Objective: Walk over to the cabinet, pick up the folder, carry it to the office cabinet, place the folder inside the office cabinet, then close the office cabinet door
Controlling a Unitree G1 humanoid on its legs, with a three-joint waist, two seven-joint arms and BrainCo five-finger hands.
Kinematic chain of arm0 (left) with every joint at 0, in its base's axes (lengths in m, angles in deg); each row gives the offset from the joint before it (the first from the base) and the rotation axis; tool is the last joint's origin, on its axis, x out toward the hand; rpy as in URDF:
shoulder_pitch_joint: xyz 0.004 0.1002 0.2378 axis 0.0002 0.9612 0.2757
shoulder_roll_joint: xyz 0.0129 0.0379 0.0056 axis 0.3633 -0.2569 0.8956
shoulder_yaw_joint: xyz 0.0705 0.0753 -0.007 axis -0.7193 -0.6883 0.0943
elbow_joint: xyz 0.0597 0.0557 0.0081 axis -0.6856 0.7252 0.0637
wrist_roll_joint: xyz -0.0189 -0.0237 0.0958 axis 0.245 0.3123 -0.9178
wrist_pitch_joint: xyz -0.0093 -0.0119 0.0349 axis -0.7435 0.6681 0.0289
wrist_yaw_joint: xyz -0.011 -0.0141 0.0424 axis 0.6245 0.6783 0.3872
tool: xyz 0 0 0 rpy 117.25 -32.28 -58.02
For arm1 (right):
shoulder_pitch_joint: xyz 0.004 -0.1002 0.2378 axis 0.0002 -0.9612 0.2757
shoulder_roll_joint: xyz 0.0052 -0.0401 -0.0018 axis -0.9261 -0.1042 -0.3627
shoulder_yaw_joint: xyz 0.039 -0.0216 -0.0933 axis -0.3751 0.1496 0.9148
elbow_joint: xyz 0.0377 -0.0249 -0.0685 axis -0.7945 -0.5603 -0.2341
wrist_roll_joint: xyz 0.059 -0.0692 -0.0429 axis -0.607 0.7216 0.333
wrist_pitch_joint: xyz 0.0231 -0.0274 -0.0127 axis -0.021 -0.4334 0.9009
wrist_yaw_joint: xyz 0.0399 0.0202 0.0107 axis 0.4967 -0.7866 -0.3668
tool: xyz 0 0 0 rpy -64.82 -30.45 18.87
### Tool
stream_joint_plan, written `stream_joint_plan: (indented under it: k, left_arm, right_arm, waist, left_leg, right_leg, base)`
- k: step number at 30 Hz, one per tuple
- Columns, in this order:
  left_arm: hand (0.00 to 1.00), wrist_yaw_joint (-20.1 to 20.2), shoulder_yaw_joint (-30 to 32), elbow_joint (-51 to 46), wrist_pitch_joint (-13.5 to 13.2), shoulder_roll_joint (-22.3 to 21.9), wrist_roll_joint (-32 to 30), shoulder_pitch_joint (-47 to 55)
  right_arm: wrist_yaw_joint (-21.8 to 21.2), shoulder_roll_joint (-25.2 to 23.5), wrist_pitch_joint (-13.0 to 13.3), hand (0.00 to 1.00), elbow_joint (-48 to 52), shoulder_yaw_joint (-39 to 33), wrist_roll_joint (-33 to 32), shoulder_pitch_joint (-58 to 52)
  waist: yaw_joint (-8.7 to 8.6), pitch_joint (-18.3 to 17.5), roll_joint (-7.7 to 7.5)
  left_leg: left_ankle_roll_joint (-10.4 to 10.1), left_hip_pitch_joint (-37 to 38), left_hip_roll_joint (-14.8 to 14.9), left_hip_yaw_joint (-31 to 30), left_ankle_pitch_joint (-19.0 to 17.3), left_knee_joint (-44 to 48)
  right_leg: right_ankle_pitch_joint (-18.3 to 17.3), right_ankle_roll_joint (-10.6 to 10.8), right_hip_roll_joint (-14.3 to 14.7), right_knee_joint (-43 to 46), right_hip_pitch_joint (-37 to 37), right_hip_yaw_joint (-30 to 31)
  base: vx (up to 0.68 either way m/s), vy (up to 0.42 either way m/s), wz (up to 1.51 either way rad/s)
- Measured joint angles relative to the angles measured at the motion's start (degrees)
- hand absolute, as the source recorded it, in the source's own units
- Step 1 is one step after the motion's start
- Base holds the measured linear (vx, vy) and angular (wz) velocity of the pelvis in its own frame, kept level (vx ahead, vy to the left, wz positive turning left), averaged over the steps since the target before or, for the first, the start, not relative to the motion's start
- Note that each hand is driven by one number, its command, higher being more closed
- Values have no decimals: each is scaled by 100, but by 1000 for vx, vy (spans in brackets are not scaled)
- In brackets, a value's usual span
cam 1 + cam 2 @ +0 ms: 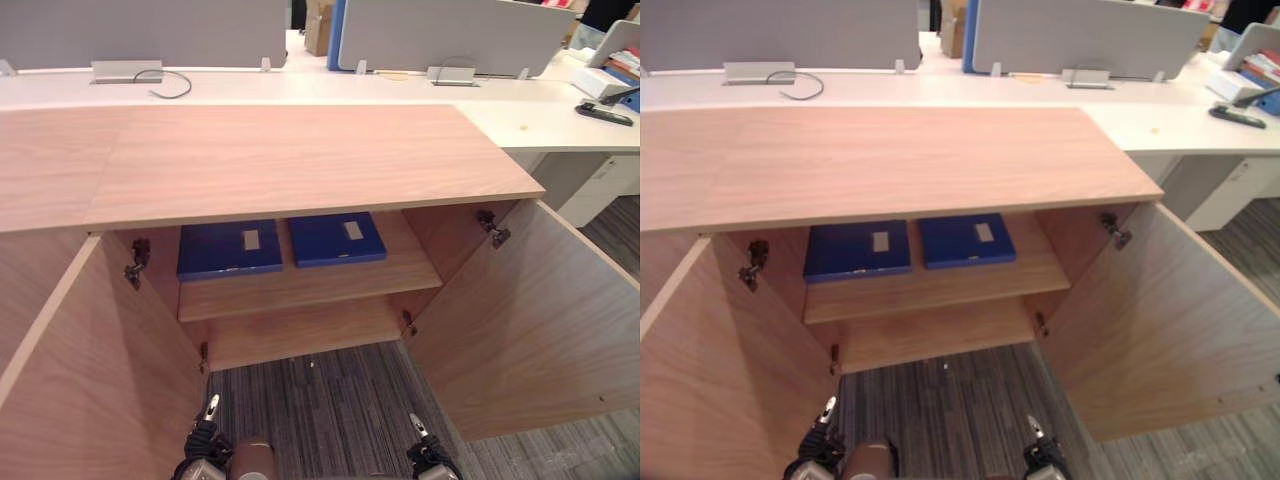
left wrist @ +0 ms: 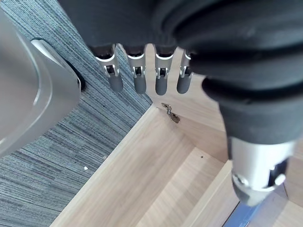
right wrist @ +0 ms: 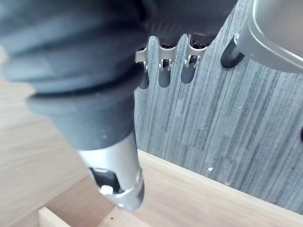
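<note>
Bright, even light from overhead, no hard shadows. White desk is brightest, nearly washed out. Cabinet top evenly lit, no glare. Inside, under the top, it's in shade: folders dimmer twd the back, lower shelf darker. Open doors well lit. Top's front edge bows slightly nr the frame sides. Wrist view: left hand cover near-black, thumb w/ soft highlight.

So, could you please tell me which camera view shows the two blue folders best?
The left eye view: both folders lie flat, side by side on the cabinet shelf, labels showing. The right eye view shows much the same; the left wrist view catches perhaps a blue edge.
</note>
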Motion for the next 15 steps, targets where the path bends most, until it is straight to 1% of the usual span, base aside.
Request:
stream_joint_plan:
  k: [1,2,3,4,5,6,7,8,9,11,14,15]
  left_arm:
    - [0,1,-4,49,2,15,-1,33]
    - [0,0,-4,102,1,28,-3,72]
    - [0,0,-4,172,0,43,-10,95]
    - [0,0,-15,283,1,79,-77,94]
    - [0,0,-102,367,-1,115,-191,84]
    - [0,0,-158,407,3,128,-261,80]
    - [0,0,-208,452,3,127,-442,75]
    - [0,0,-264,490,2,132,-584,58]
    - [0,0,-341,498,2,130,-677,33]
    - [0,2,-559,529,2,118,-699,25]
    - [0,12,-813,652,2,93,-731,-86]
    - [0,13,-857,654,-2,46,-784,-111]
  right_arm:
    - [-46,15,-48,0,-24,133,24,2]
    - [-83,11,-54,0,-37,165,7,-2]
    - [-94,17,-54,0,-48,207,-31,-19]
    - [-110,16,-52,0,-48,231,-137,-23]
    - [-135,8,-51,0,-48,212,-217,-73]
    - [-140,1,-51,0,-43,168,-250,-89]
    - [-143,-2,-52,0,-36,66,-315,-102]
    - [-145,-7,-52,0,-35,10,-337,-107]
    - [-146,-11,-52,0,-36,-31,-342,-126]
    - [-145,-25,-54,0,-37,-205,-350,-134]
    - [-143,-22,-59,0,-36,-209,-355,-143]
    - [-141,-10,-78,0,-29,-206,-347,-133]
  waist:
    - [5,-48,27]
    - [0,-131,8]
    - [1,-198,23]
    - [-5,-254,7]
    - [-18,-302,-31]
    - [-31,-327,-20]
    - [-44,-375,-15]
    - [-59,-377,-19]
    - [-95,-399,-39]
    - [-112,-439,-52]
    - [-130,-448,-68]
    - [-129,-433,-16]
  left_leg:
    - [25,133,-7,227,8,-137]
    - [31,245,-8,415,11,-255]
    - [36,351,-13,567,15,-398]
    - [61,530,-46,785,78,-641]
    - [43,714,-159,853,149,-937]
    - [24,785,-212,860,171,-1065]
    - [46,940,-284,885,212,-1303]
    - [59,1115,-316,972,266,-1484]
    - [16,1261,-314,1040,329,-1643]
    - [-50,1442,-321,1145,428,-1866]
    - [-67,1673,-307,1339,519,-2157]
    - [-75,1833,-247,1496,526,-2248]
  right_leg:
    - [113,19,-20,-137,-1,186]
    - [205,18,-51,-248,-9,359]
    - [295,24,-77,-364,-19,504]
    - [400,-5,-123,-505,-20,683]
    - [494,-11,-180,-619,-16,840]
    - [534,-29,-199,-683,-14,894]
    - [627,-4,-221,-785,2,956]
    - [682,5,-211,-880,68,1054]
    - [713,0,-191,-942,122,1115]
    - [720,-9,-166,-954,126,1212]
    - [751,-57,-97,-962,132,1347]
    - [806,-141,-17,-923,115,1336]
  base:
    - [-8,135,-75]
    - [-9,125,-93]
    - [-3,114,-93]
    - [2,93,-94]
    - [2,79,-76]
    - [13,49,-66]
    - [32,27,-56]
    - [51,14,-60]
    - [53,-7,-41]
    - [74,-21,-31]
    - [100,-22,-41]
    - [92,-29,-80]
